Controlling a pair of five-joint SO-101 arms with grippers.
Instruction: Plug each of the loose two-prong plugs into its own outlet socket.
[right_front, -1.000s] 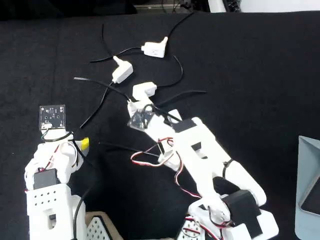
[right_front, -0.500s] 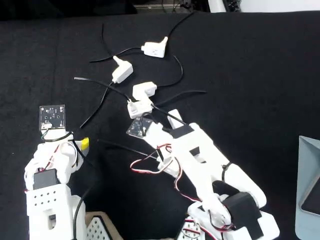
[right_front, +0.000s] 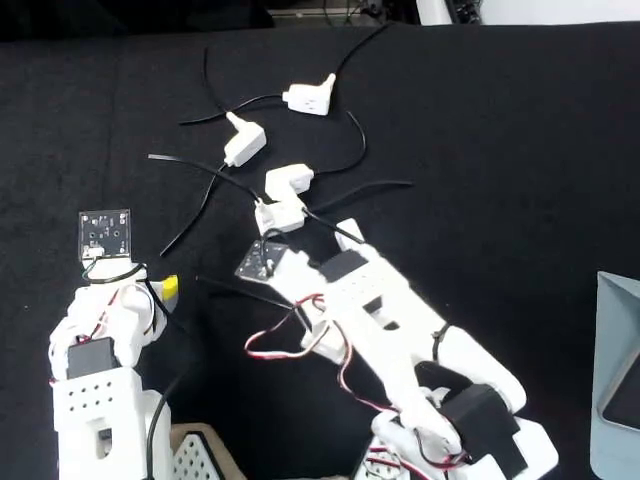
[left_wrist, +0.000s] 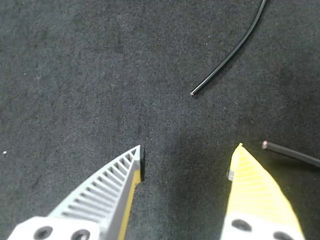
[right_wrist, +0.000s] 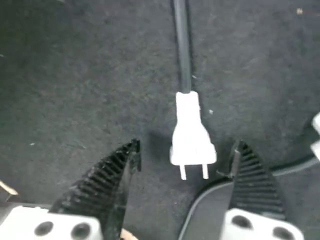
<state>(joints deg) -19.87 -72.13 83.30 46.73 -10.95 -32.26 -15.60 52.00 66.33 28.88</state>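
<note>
Your right gripper (right_wrist: 186, 146) is spread wide and holds nothing, low over the black cloth (right_wrist: 75, 75). A white two-prong plug (right_wrist: 192, 140) lies flat between its fingers, not gripped, with its prongs toward the gripper and its black cord (right_wrist: 183, 45) running straight away. From above, that plug (right_front: 280, 214) is hidden under the right hand. Four white connectors lie farther out, cords loose. You can't tell which are sockets. Your left gripper (left_wrist: 189, 146) is also wide and empty over bare cloth, well apart from the plugs. One cut cord end (left_wrist: 194, 93) lies ahead of it, and another cord end (left_wrist: 265, 145) lies just beside its yellow finger (left_wrist: 255, 190).
</note>
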